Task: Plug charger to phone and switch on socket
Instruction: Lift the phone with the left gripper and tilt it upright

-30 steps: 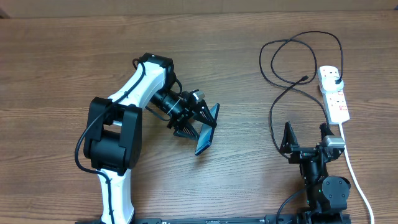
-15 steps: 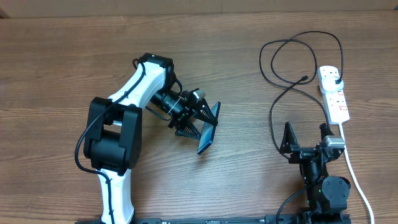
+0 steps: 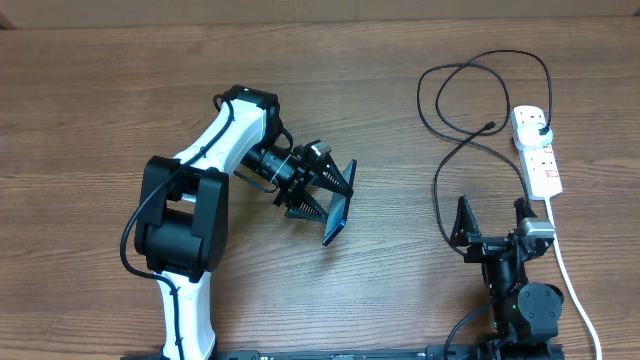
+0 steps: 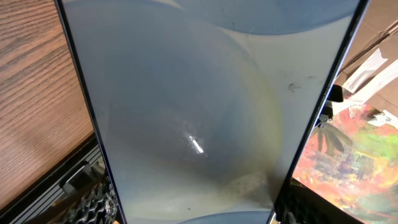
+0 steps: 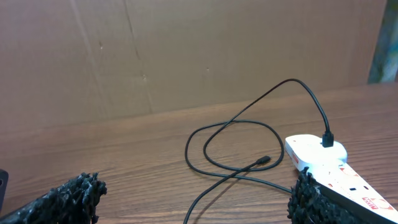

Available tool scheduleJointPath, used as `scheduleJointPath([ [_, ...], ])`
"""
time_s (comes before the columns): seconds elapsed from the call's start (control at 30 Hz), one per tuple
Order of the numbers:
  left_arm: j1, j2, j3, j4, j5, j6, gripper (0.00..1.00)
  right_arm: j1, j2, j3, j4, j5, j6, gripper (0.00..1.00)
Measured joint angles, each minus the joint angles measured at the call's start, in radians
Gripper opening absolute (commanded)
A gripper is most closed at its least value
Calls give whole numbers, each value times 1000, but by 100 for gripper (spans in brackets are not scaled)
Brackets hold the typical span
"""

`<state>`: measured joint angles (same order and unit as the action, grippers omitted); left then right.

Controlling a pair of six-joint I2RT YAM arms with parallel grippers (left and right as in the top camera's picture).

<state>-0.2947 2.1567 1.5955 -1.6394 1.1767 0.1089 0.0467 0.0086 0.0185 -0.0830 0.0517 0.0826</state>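
Note:
My left gripper (image 3: 325, 193) is shut on the phone (image 3: 336, 216), holding it tilted on edge just above the table's middle. In the left wrist view the phone's pale screen (image 4: 199, 112) fills the frame between my fingers. The charger, a thin black cable (image 3: 440, 170), loops at the right, its plug in the socket's far end (image 3: 537, 124) and its small free connector (image 3: 488, 126) lying on the table. The connector shows in the right wrist view (image 5: 263, 161). The socket, a white power strip (image 3: 538, 152), lies at the far right. My right gripper (image 3: 492, 222) is open and empty near the front edge.
The strip's thick white cord (image 3: 572, 285) runs down the right side past my right arm. In the right wrist view the strip (image 5: 336, 171) lies just beyond my right finger, with a brown cardboard wall (image 5: 186, 50) behind the table.
My left gripper has shifted slightly upward with the phone in it. The right arm has not moved.

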Motion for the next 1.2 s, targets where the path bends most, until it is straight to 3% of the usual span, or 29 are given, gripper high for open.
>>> scheduleJointPath([
  [1.2, 118, 0, 0, 5, 2, 0, 44, 0, 0, 0, 0, 0, 0, 100],
])
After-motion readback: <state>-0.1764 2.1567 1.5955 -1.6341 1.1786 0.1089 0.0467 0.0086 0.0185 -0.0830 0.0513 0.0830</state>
